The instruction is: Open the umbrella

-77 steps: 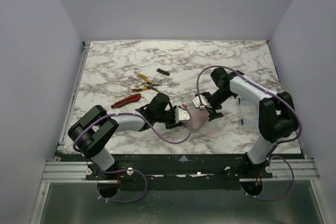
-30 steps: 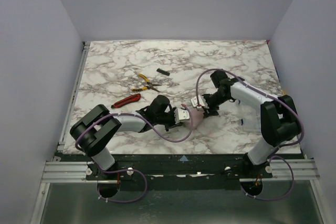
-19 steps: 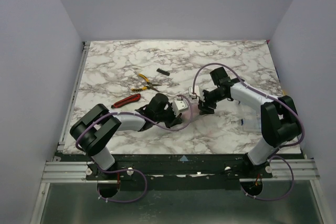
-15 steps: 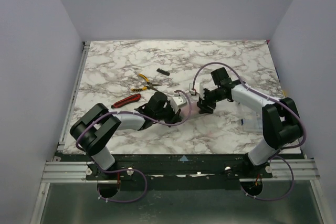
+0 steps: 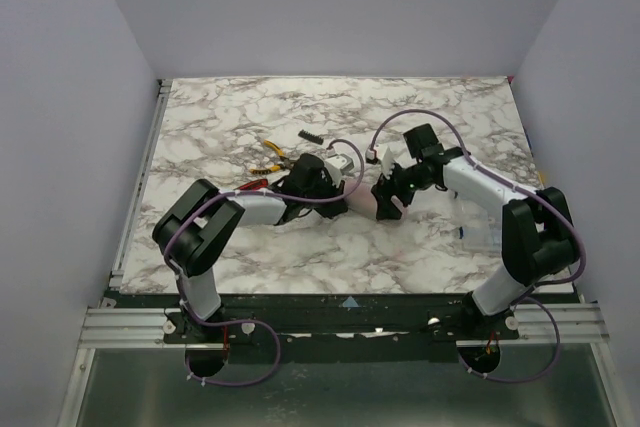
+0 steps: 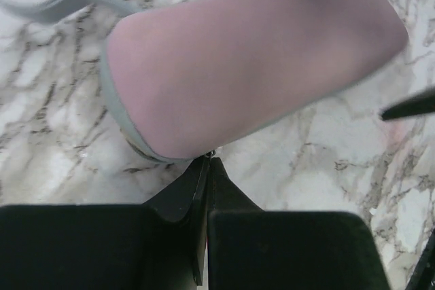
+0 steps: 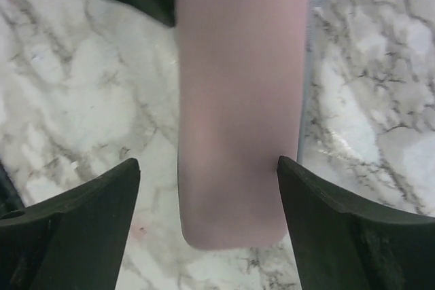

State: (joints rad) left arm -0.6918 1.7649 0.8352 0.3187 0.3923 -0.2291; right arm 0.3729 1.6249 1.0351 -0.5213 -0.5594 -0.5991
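Left arm has swung farther up the table [image 5: 220, 117] since before, w/ umbrella [image 7: 238, 100] dragged along. Left pincer [image 6: 206, 168]: clamped tight, tips at the umbrella's end; we can't tell if fabric is nipped. Right pincer [image 7: 207, 164]: spread wide, straddling the folded umbrella, which lies flat on the table.

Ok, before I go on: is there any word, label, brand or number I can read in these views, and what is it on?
None can be read.
The umbrella shows only plain peach fabric in both wrist views, with no tag or logo in sight.
The red-handled tool, the yellow-handled pliers and the small black part on the marble table are too small in the top view to show any marking.
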